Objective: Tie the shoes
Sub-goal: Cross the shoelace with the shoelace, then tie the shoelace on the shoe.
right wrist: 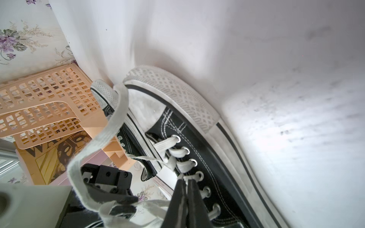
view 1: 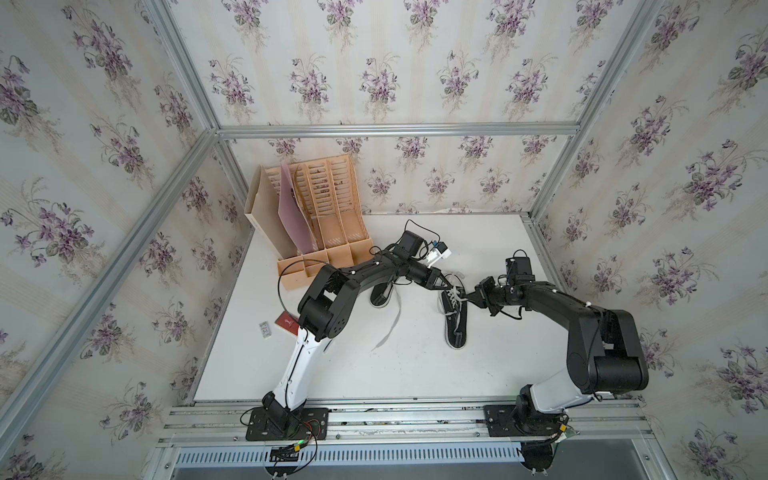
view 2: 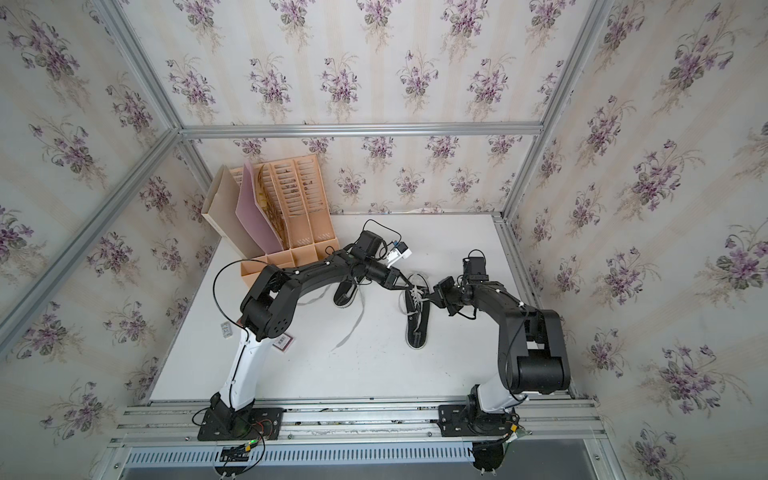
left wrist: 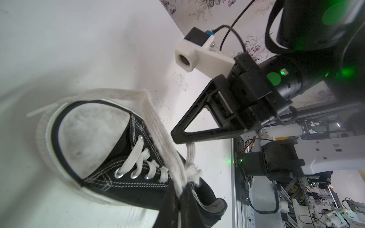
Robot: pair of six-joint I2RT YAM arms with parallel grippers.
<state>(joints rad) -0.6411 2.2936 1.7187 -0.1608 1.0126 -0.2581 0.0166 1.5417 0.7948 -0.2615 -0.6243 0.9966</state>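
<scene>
Right wrist view has the right gripper [right wrist: 184,178] with its fingers pressed together on the lace [right wrist: 167,143], at the crossing by the middle eyelets of the shoe [right wrist: 199,138]. A top view places that shoe on the table [view 1: 415,374] a little toward 3 o'clock of centre, toe at 12 o'clock and heel at 6. Its partner [view 1: 380,297] lies at its 9 o'clock, half under the left arm [view 1: 357,282], with a loose lace [view 1: 397,322] trailing toward 6 o'clock.

The left gripper [left wrist: 174,138] reaches in from 10 o'clock with a short strand hanging from its tip. Whether its fingers clamp that strand cannot be told, since one finger hides the other.

The lace looks flat, soft and limp, so it should fold easily and keep no shape when released. It is best pinched flat across its width, close to the bunched crossing. The shoe seems light, and a hard pull would likely drag or tip it.
</scene>
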